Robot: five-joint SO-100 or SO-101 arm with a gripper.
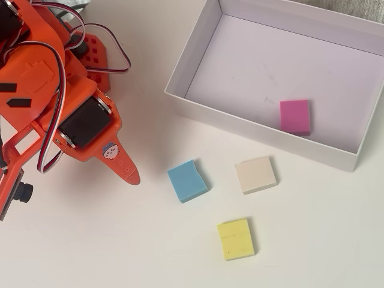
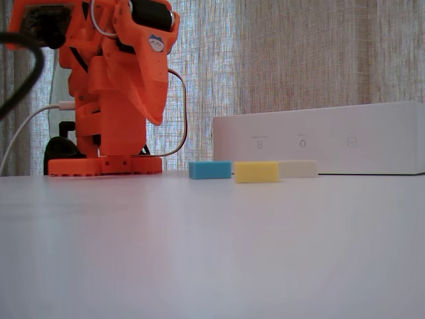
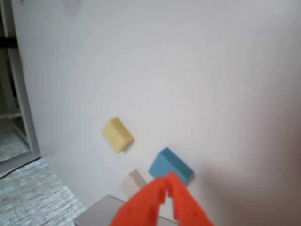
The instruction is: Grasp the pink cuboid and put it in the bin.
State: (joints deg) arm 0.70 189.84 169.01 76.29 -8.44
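Four small foam blocks share the white table (image 1: pixel 108 252) with the bin (image 1: pixel 198 45), which serves as the landmark. Left of the bin stands the orange arm (image 1: pixel 60 102); its gripper (image 3: pixel 167 182) has the fingers pressed together, holding nothing. Inside the bin, near its front wall, lies the pink cuboid (image 1: pixel 294 116), well apart from the gripper. Just outside that wall sit the blue block (image 1: pixel 187 180), beige block (image 1: pixel 255 174) and yellow block (image 1: pixel 236 238).
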